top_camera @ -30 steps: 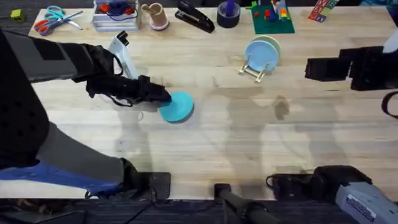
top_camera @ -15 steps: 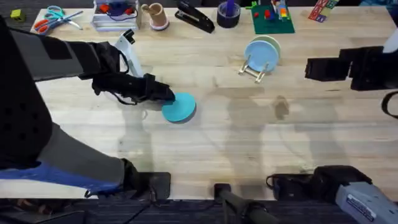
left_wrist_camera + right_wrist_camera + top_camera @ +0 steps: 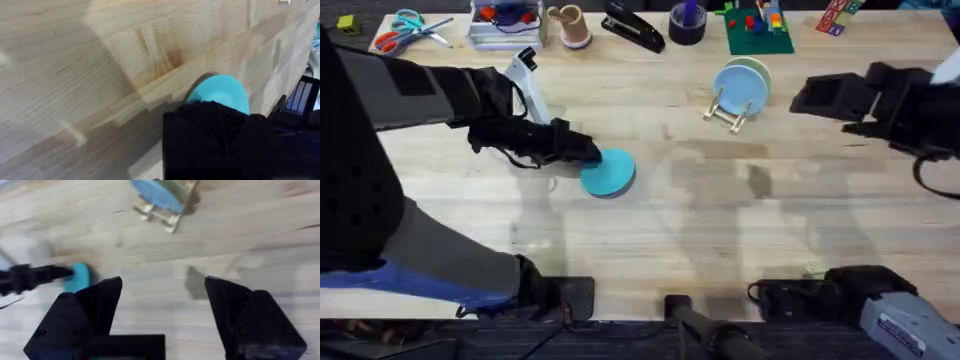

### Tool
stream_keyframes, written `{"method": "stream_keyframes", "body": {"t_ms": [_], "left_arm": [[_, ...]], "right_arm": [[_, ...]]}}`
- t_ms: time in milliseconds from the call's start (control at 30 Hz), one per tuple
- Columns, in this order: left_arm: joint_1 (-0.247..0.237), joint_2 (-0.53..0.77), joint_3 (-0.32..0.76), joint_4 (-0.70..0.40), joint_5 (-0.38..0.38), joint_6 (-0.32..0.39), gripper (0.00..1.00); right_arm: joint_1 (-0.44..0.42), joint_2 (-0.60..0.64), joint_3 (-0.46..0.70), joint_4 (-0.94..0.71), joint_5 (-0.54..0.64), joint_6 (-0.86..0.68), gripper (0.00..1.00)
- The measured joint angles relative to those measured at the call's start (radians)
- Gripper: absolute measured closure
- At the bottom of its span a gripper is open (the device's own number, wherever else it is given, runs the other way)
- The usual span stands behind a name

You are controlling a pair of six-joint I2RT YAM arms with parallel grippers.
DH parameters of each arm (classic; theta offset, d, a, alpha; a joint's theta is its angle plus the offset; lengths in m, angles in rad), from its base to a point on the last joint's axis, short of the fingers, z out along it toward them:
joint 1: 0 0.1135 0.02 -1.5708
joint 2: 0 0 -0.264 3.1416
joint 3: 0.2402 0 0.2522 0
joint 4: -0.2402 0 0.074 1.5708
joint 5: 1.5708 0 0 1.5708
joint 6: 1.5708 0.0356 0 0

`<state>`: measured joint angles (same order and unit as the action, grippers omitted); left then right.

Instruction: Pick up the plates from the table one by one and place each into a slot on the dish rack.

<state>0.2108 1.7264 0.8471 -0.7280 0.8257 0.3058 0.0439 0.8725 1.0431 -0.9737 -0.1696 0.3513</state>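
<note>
A turquoise plate lies left of centre on the table. My left gripper is shut on its left edge; in the left wrist view a black finger covers the near part of the plate. The dish rack stands at the back, right of centre, holding a pale blue plate with a cream one behind it. My right gripper hovers to the right of the rack, open and holding nothing, its fingers wide apart. The right wrist view also takes in the rack and the turquoise plate.
Along the back edge are scissors, a clear tray, a tan cup, a black stapler, a dark pen cup and a green block set. Bare wood lies between the turquoise plate and the rack.
The left gripper and turquoise plate shifted slightly right a second ago, then stayed still. The right gripper has moved left toward the rack.
</note>
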Motion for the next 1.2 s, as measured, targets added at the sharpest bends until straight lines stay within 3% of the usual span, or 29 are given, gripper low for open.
{"method": "stream_keyframes", "body": {"t_ms": [200,467,767,967,1200], "left_arm": [[0.000,0.000,0.000,0.000,0.000,0.000,0.960],[0.000,0.000,0.000,0.001,0.000,0.000,0.960],[0.000,0.000,0.000,0.001,0.000,0.000,0.960],[0.000,0.000,0.000,0.001,0.000,0.000,0.961],[0.000,0.000,0.000,0.001,0.000,0.000,0.960]], "right_arm": [[0.131,0.000,0.000,0.013,0.005,0.132,0.006],[0.367,0.006,0.001,0.032,0.135,0.339,0.007],[0.557,0.153,0.003,0.115,0.181,0.581,0.006],[0.637,0.278,0.003,0.187,0.181,0.685,0.007],[0.643,0.376,0.003,0.306,0.128,0.748,0.007]]}}
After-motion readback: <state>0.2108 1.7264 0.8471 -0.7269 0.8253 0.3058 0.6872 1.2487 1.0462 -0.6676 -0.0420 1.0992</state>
